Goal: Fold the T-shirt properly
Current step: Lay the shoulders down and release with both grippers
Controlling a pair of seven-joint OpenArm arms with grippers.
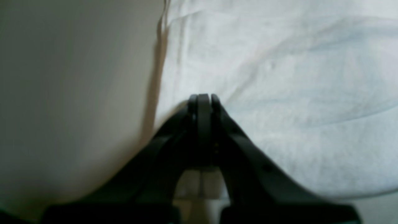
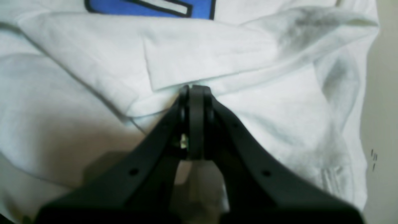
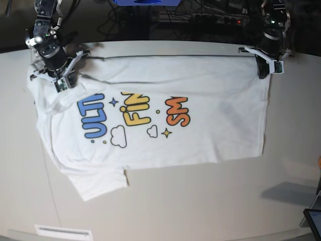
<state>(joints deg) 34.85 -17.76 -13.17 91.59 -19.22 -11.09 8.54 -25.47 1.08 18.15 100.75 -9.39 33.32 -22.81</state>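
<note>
Fabric of the T-shirt lies spread print-up across the pale surface, its blue, yellow and orange letters facing the base camera and one sleeve poking out at the shirt's near corner. At the shirt's far edge, the right pincer sits with its jaws pressed together against a folded flap near the blue lettering. The left pincer, jaws likewise together, rests at the shirt's opposite far corner, beside the cloth's edge.

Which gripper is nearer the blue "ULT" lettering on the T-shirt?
Right. The right gripper sits just above the blue lettering; the left gripper is at the T-shirt corner far across.
</note>
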